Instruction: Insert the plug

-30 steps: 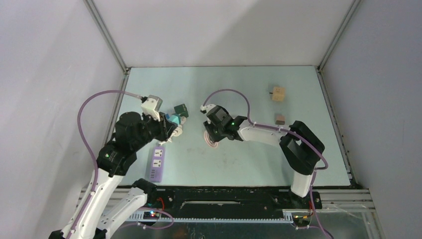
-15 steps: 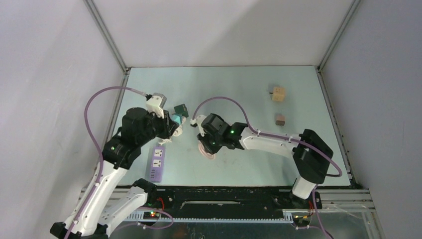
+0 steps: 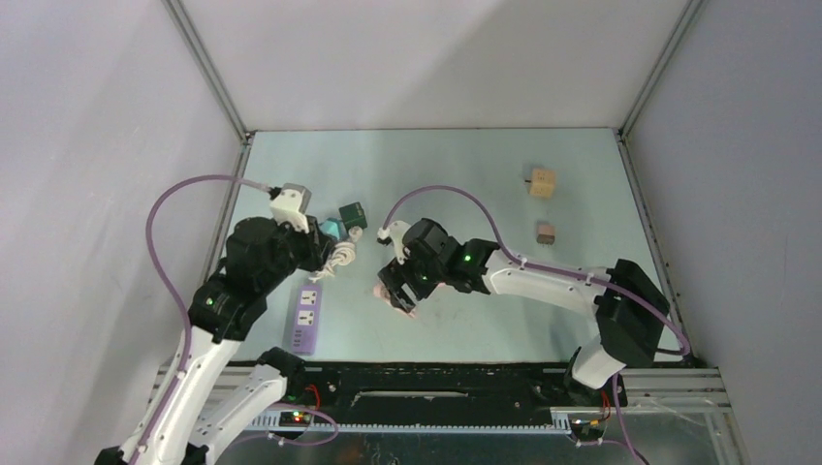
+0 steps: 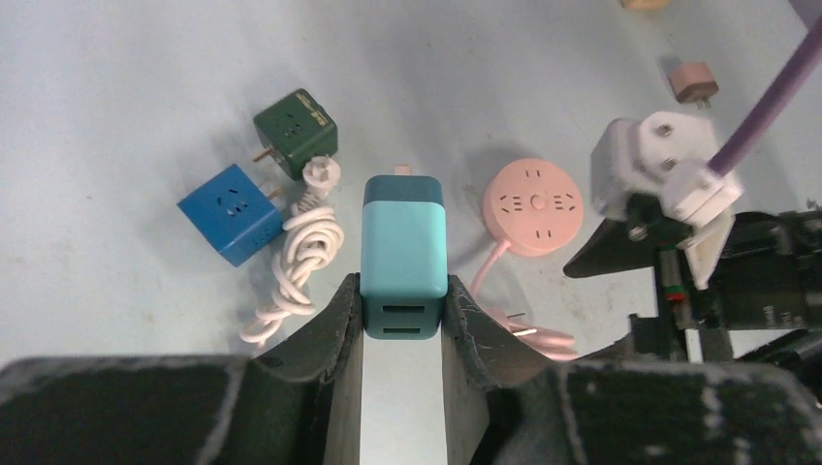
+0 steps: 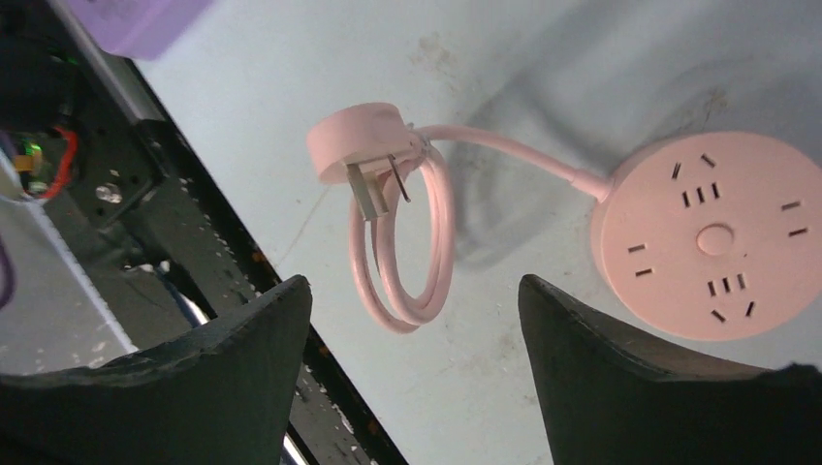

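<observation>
While you had the teal charger (image 4: pixel 403 254) clamped by its sides in the left gripper (image 4: pixel 402 291), its prong end stuck out forward and clear, hanging above the table (image 3: pixel 465 174) and aimed toward the pink round socket (image 4: pixel 535 206). Your right gripper (image 5: pixel 412 291) stood wide and empty over that socket's coiled cord (image 5: pixel 417 252) and pink plug (image 5: pixel 359 145), probably placed to steady it. A purple power strip (image 3: pixel 307 318) lay nearer the bases.

Purple strip (image 3: pixel 305 320) sockets uncovered; white cord coil (image 3: pixel 338 258) just past far end; pink cord (image 5: pixel 441 223) nearby
</observation>
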`<action>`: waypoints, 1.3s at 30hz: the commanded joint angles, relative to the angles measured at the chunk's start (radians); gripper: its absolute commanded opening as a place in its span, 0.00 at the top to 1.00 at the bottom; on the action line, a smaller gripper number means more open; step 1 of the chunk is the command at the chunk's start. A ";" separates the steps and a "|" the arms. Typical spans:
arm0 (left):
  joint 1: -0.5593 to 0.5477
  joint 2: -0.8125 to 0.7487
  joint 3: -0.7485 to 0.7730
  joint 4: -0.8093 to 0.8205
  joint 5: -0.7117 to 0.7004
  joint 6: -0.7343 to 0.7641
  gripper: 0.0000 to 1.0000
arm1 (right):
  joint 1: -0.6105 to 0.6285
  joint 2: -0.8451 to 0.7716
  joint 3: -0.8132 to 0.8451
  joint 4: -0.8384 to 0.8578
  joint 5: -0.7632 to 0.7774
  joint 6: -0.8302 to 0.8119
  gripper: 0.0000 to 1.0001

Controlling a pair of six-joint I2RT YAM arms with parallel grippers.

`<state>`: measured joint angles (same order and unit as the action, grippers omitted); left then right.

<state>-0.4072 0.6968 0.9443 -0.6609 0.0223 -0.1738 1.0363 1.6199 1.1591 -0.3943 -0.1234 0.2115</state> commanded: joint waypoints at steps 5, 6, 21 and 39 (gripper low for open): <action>0.005 -0.141 0.054 0.028 -0.061 0.049 1.00 | -0.067 -0.097 0.008 0.154 -0.155 0.044 0.16; 0.005 -0.148 0.059 0.025 -0.062 0.051 1.00 | -0.071 -0.095 0.008 0.169 -0.166 0.049 0.15; 0.005 -0.323 0.155 0.093 0.042 0.060 1.00 | -0.082 0.450 0.578 0.156 -0.544 0.156 0.22; 0.005 -0.364 0.106 0.150 0.198 -0.005 1.00 | 0.058 1.065 1.252 0.202 -0.603 0.472 0.65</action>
<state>-0.4072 0.2970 1.0840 -0.5358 0.1677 -0.1574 1.0603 2.6228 2.3234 -0.2462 -0.7376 0.5964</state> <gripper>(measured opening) 0.300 0.384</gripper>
